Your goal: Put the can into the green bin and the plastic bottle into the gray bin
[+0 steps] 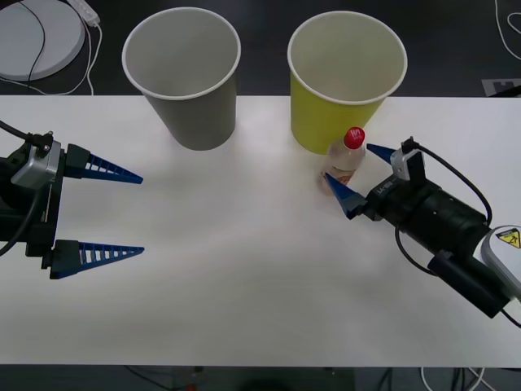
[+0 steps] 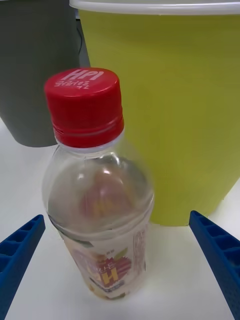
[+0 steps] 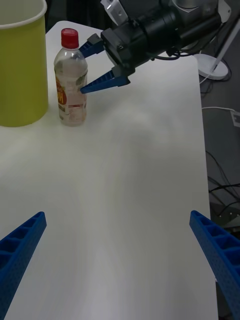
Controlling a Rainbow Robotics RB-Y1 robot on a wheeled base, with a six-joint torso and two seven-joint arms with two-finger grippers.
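Note:
The plastic bottle (image 1: 345, 160), clear with a red cap, stands upright on the white table right in front of the green bin (image 1: 346, 81). My right gripper (image 1: 350, 165) is open around the bottle's body, one blue finger on each side, not closed on it. In the right wrist view the bottle (image 2: 100, 200) stands between the spread fingers (image 2: 20, 255), with the green bin (image 2: 175, 100) just behind. The gray bin (image 1: 183, 73) stands to the left of the green one. My left gripper (image 1: 141, 213) waits open over the table's left side. The can is out of view.
A white round disc (image 1: 37, 32) with cables lies on the floor beyond the table's far left corner. Both bins are near the table's far edge. In the left wrist view a white stand base (image 3: 215, 67) is on the floor past the table edge.

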